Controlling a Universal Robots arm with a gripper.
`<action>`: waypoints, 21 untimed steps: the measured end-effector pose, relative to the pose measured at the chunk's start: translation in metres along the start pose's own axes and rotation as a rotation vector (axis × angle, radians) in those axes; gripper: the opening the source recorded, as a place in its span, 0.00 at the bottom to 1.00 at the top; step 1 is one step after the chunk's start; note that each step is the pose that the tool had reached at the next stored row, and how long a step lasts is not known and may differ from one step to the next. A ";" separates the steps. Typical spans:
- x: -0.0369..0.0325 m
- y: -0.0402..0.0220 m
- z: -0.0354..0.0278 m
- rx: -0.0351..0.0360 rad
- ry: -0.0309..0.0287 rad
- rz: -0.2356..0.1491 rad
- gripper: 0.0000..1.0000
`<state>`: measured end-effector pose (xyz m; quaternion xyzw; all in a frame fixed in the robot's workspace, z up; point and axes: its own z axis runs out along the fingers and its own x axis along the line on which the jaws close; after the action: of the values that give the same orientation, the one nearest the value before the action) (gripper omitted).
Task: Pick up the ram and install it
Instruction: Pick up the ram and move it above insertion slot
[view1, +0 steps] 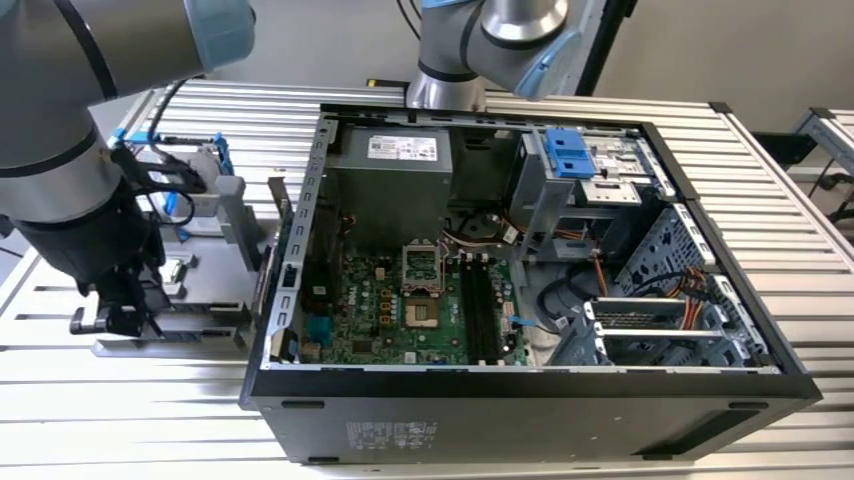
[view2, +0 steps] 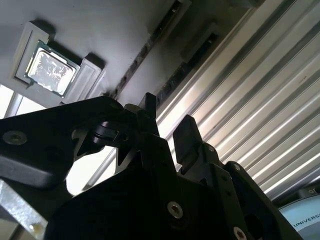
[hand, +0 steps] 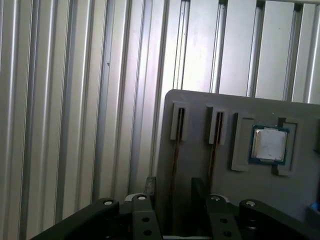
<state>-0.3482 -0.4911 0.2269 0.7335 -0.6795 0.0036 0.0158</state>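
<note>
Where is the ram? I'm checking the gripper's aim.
In the first wrist view the ram stands edge-up in a slot of the grey tray, between the open gripper's fingertips; the tray sits on the exterior view's left of the computer case.

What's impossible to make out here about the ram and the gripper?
1. The ram, first wrist view: sits edge-on in the grey tray, its chips hidden.
2. The gripper, exterior view: the dark arm blocks its jaws.
3. Memory slots, exterior view: too small to tell whether filled.
</note>
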 end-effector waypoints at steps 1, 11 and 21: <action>-0.0001 0.0002 0.0015 -0.0001 0.0015 0.000 1.00; -0.0008 0.0019 0.0178 -0.0011 0.0137 0.000 1.00; -0.0056 0.0027 0.0329 -0.0012 0.0142 0.001 1.00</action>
<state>-0.3518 -0.4867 0.1940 0.7333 -0.6796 0.0084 0.0211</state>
